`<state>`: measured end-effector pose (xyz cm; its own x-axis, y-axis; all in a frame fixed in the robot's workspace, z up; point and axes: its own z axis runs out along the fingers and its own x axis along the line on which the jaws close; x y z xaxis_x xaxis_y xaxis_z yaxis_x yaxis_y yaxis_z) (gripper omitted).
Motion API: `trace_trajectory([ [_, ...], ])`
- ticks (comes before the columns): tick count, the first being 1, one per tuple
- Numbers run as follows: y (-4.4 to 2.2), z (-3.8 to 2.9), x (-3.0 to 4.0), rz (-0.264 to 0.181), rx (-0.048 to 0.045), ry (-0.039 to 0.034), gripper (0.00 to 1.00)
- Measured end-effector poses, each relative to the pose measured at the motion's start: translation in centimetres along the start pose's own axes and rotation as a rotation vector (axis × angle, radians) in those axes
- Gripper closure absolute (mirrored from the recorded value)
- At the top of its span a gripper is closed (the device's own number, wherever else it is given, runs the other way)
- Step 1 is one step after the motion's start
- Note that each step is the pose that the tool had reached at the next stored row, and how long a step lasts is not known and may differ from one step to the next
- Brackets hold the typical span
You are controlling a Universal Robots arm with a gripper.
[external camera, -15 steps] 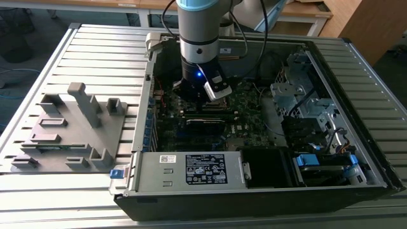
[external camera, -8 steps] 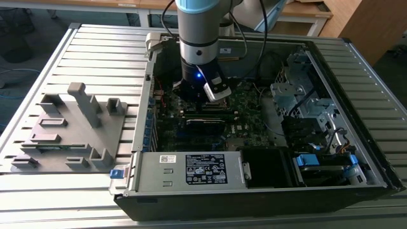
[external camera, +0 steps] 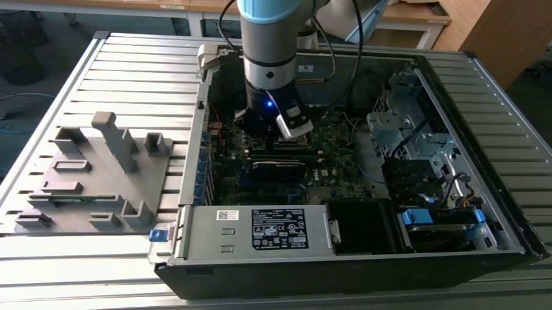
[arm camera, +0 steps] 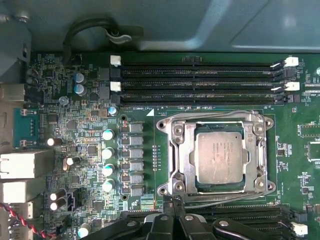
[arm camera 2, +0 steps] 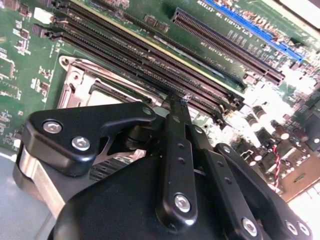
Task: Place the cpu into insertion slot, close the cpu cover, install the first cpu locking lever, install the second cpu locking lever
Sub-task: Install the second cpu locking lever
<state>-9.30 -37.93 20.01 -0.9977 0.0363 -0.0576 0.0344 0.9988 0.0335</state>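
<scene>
— Layout from the exterior view?
— Grey fixture (external camera: 95, 174) on the surface at 9 o'clock of the open case (external camera: 362, 258).
— Cpu whereabouts?
— Seated in the insertion slot (arm camera: 220, 189), cpu cover (arm camera: 179, 150) down around the cpu (arm camera: 220, 159); fingers (arm camera 2: 177, 135) clenched on nothing, tips just beside the cover's edge.
— Lever advice?
— Probably: press steadily, hook fully under the catch. Tight room, with capacitors (arm camera: 107, 152) near and memory slots (arm camera: 200, 82) alongside

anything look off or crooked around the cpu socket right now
Nothing stands out. In the first wrist view the cpu sits square and flat in the insertion slot, edges parallel to the metal frame, with the gripper just beside it.
</scene>
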Motion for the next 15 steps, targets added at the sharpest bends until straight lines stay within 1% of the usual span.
trace_trajectory([
  [4, -0.12, 0.0, -0.01, 0.0, -0.0007, 0.0, 0.9],
  [7, -0.38, -0.01, -0.02, 0.0, -0.001, 0.0, 0.9],
  [8, -0.48, -0.02, -0.02, 0.0, -0.0023, 0.0002, 0.9],
  [9, -0.58, -0.02, -0.03, 0.0, -0.0057, 0.0003, 0.9],
  [11, -0.8, -0.03, -0.03, 0.001, -0.0208, 0.0008, 0.9],
  [13, -1.0, -0.03, -0.04, 0.002, -0.0414, 0.0014, 0.9],
  [14, -1.1, -0.03, -0.04, 0.003, -0.0503, 0.0017, 0.9],
  [15, -1.2, -0.04, -0.05, 0.003, -0.0571, 0.002, 0.9],
])
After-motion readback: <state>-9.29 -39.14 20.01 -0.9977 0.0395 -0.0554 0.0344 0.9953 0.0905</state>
